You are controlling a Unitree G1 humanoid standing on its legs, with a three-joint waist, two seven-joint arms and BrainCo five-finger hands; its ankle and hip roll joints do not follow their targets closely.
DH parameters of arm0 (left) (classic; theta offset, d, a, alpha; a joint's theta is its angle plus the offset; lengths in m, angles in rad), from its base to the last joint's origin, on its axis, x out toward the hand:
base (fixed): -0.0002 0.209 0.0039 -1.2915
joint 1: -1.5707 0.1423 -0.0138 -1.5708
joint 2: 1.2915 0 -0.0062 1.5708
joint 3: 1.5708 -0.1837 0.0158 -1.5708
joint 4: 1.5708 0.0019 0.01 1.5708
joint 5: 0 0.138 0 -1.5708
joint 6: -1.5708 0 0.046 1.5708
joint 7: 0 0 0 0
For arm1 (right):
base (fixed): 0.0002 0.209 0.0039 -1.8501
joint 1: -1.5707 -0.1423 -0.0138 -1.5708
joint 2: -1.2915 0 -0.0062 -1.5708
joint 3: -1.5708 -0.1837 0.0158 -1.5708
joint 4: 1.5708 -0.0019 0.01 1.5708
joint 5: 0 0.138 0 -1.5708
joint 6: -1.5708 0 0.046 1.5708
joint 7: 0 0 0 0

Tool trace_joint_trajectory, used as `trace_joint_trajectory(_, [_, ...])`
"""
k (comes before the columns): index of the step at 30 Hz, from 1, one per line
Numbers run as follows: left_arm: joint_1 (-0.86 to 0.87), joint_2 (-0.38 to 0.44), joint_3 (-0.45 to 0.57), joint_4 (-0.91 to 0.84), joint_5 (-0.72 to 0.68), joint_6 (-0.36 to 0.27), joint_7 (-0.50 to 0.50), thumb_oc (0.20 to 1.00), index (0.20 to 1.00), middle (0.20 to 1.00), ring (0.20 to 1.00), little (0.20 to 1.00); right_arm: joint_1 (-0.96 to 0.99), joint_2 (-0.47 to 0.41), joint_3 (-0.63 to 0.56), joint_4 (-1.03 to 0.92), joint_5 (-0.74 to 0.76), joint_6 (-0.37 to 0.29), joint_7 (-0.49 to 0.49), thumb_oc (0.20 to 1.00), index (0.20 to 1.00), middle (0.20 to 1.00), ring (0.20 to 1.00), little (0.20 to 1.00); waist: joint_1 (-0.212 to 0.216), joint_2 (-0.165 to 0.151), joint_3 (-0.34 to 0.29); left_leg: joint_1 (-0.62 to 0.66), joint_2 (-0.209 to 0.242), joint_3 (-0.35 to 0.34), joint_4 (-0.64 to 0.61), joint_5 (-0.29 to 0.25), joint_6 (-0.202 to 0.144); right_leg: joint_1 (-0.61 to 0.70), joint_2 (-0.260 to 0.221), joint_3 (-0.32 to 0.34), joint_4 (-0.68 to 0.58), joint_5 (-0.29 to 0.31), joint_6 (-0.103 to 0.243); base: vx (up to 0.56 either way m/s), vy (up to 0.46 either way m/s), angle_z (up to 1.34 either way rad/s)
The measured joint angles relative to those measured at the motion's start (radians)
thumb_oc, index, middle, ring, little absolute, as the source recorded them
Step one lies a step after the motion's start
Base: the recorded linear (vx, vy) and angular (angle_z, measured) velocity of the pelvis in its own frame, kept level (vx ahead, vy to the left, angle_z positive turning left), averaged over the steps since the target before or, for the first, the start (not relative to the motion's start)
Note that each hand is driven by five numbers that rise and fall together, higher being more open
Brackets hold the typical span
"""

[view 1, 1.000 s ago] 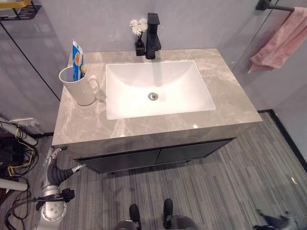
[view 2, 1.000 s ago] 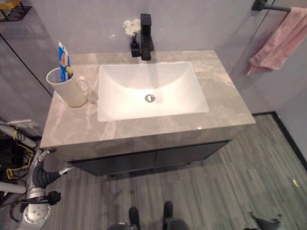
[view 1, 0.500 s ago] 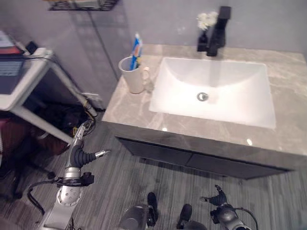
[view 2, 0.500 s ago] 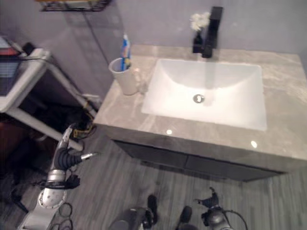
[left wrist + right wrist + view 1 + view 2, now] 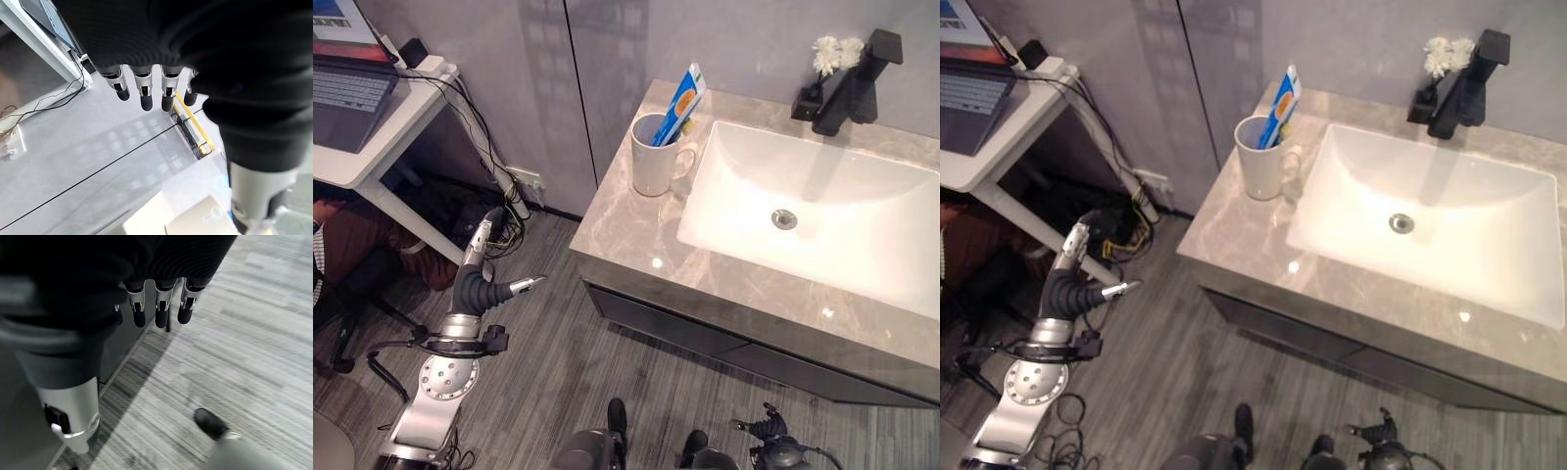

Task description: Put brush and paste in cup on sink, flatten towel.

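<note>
The left hand is raised and the right hangs low, both with relaxed fingers, holding nothing: left hand (image 5: 481, 284), right hand (image 5: 770, 431). Paste (image 5: 677, 104) is standing in the cup (image 5: 653, 162) beside the sink (image 5: 822, 220).

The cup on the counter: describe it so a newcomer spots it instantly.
Start at the grey marble counter with its white basin. On the counter beside the basin, at the end away from the black tap, stands the white handled cup, with a blue tube sticking out.
</note>
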Motion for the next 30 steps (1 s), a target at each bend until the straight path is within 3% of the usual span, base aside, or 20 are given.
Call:
trace_joint_trajectory(1, [-0.001,0.007,-0.009,-0.009,-0.019,0.001,-0.022,0.200,0.200,0.200,0.200,0.200,-0.002,-0.005,0.004,-0.007,0.002,0.000,0.005,1.000,1.000,1.000,1.000,1.000,-0.010,0.000,0.002,-0.010,-0.006,-0.001,0.011,-0.023,0.025,-0.023,-0.003,0.017,0.059,-0.002,0.022,0.12,-0.009,0.01])
trace_joint_trajectory(2, [-0.010,0.071,-0.062,-0.055,-0.082,-0.004,-0.076,0.200,0.200,0.200,0.200,0.200,-0.008,-0.028,0.008,-0.044,0.009,-0.001,0.020,1.000,1.000,1.000,1.000,1.000,-0.026,0.033,0.028,-0.010,0.019,-0.013,0.017,-0.036,0.043,-0.219,-0.022,0.142,0.397,-0.036,0.042,0.09,-0.065,0.09])
trace_joint_trajectory(3, [-0.011,0.089,-0.073,-0.070,-0.087,-0.012,-0.111,0.200,0.200,0.200,0.200,0.200,-0.006,-0.028,0.008,-0.040,0.010,0.000,0.026,1.000,1.000,1.000,1.000,1.000,-0.045,0.032,0.026,0.003,0.019,-0.024,0.008,-0.032,0.036,-0.251,-0.011,0.187,0.380,-0.053,0.062,0.15,-0.150,0.20])
trace_joint_trajectory(4, [-0.009,0.108,-0.078,-0.083,-0.126,-0.019,-0.152,0.200,0.200,0.200,0.200,0.200,0.005,-0.020,0.011,-0.012,0.009,0.012,0.036,1.000,1.000,1.000,1.000,1.000,-0.061,0.017,0.018,0.024,0.017,-0.028,-0.005,-0.031,0.028,-0.267,-0.019,0.208,0.268,-0.042,0.058,0.10,-0.118,0.19])
trace_joint_trajectory(5, [-0.007,0.114,-0.074,-0.084,-0.145,-0.020,-0.167,0.200,0.200,0.200,0.200,0.200,0.010,-0.015,0.017,0.008,0.009,0.020,0.042,1.000,1.000,1.000,1.000,1.000,-0.063,0.006,0.012,0.026,0.012,-0.026,-0.005,-0.031,0.029,-0.270,-0.017,0.209,0.194,-0.023,0.049,0.12,-0.128,0.23])
trace_joint_trajectory(6, [-0.006,0.107,-0.067,-0.081,-0.192,-0.020,-0.191,0.200,0.200,0.200,0.200,0.200,0.025,-0.011,0.015,0.023,0.008,0.024,0.047,1.000,1.000,1.000,1.000,1.000,-0.070,-0.009,0.004,0.018,0.013,-0.039,0.011,-0.042,0.028,-0.280,-0.020,0.231,0.088,0.030,0.069,0.13,-0.103,0.32])
trace_joint_trajectory(9, [0.007,0.091,-0.072,-0.067,-0.272,-0.009,-0.234,0.200,0.200,0.200,0.200,0.200,0.051,0.003,0.006,0.036,0.008,0.036,0.064,1.000,1.000,1.000,1.000,1.000,-0.079,-0.036,-0.004,0.021,0.009,-0.080,0.012,-0.045,0.018,-0.275,-0.002,0.294,0.029,0.092,0.041,0.09,-0.072,0.54])
trace_joint_trajectory(10, [0.023,0.098,-0.072,-0.067,-0.276,-0.005,-0.250,0.200,0.200,0.200,0.200,0.200,0.069,0.012,0.004,0.044,0.008,0.038,0.069,1.000,1.000,1.000,1.000,1.000,-0.081,-0.057,-0.017,0.024,0.002,-0.086,0.007,-0.039,-0.002,-0.255,0.007,0.299,-0.012,0.141,0.021,0.16,-0.112,0.46])
trace_joint_trajectory(11, [0.049,0.096,-0.072,-0.068,-0.276,0.004,-0.270,0.200,0.200,0.200,0.200,0.200,0.070,0.010,-0.006,0.049,0.009,0.040,0.074,1.000,1.000,1.000,1.000,1.000,-0.070,-0.043,-0.016,0.041,0.026,-0.095,-0.005,-0.035,-0.032,-0.223,0.033,0.293,-0.058,0.197,0.000,0.19,-0.137,0.17])
trace_joint_trajectory(14, [0.085,0.092,-0.067,-0.070,-0.289,0.012,-0.298,0.200,0.200,0.200,0.200,0.200,0.069,0.007,-0.014,0.048,0.012,0.038,0.106,1.000,1.000,1.000,1.000,1.000,-0.063,-0.008,-0.039,0.114,0.083,-0.083,-0.076,-0.022,-0.074,-0.108,0.103,0.280,-0.219,0.261,-0.028,0.11,-0.111,-0.20])
trace_joint_trajectory(17, [0.049,0.032,-0.063,-0.069,-0.298,0.013,-0.301,0.200,0.200,0.200,0.200,0.200,0.067,-0.003,-0.014,0.043,0.029,0.038,0.115,1.000,1.000,1.000,1.000,1.000,-0.068,0.016,-0.060,0.125,0.114,-0.082,-0.097,-0.017,-0.095,-0.101,0.136,0.267,-0.237,0.272,-0.044,0.06,-0.080,-0.08])
trace_joint_trajectory(25, [0.027,0.012,-0.062,-0.069,-0.307,0.035,-0.299,0.200,0.200,0.200,0.200,0.200,0.080,-0.010,-0.033,0.046,0.029,0.038,0.115,1.000,1.000,1.000,1.000,1.000,-0.071,0.036,-0.074,0.130,0.124,-0.084,-0.106,-0.015,-0.102,-0.096,0.140,0.264,-0.237,0.260,-0.044,0.05,-0.037,0.02])
trace_joint_trajectory(27, [0.037,-0.016,-0.056,-0.069,-0.339,0.038,-0.293,0.200,0.200,0.200,0.200,0.200,0.109,-0.010,-0.042,0.051,0.031,0.039,0.115,1.000,1.000,1.000,1.000,1.000,-0.071,0.052,-0.093,0.123,0.111,-0.084,-0.108,-0.019,-0.099,-0.104,0.125,0.266,-0.237,0.255,-0.038,0.01,-0.006,0.02])
trace_joint_trajectory(30, [0.046,0.010,-0.030,-0.070,-0.351,0.039,-0.292,0.200,0.200,0.200,0.200,0.200,0.143,-0.011,-0.053,0.052,0.050,0.038,0.115,1.000,1.000,1.000,1.000,1.000,-0.080,0.075,-0.109,0.105,0.103,-0.082,-0.113,-0.025,-0.095,-0.127,0.118,0.270,-0.240,0.258,-0.035,0.02,0.026,-0.05])
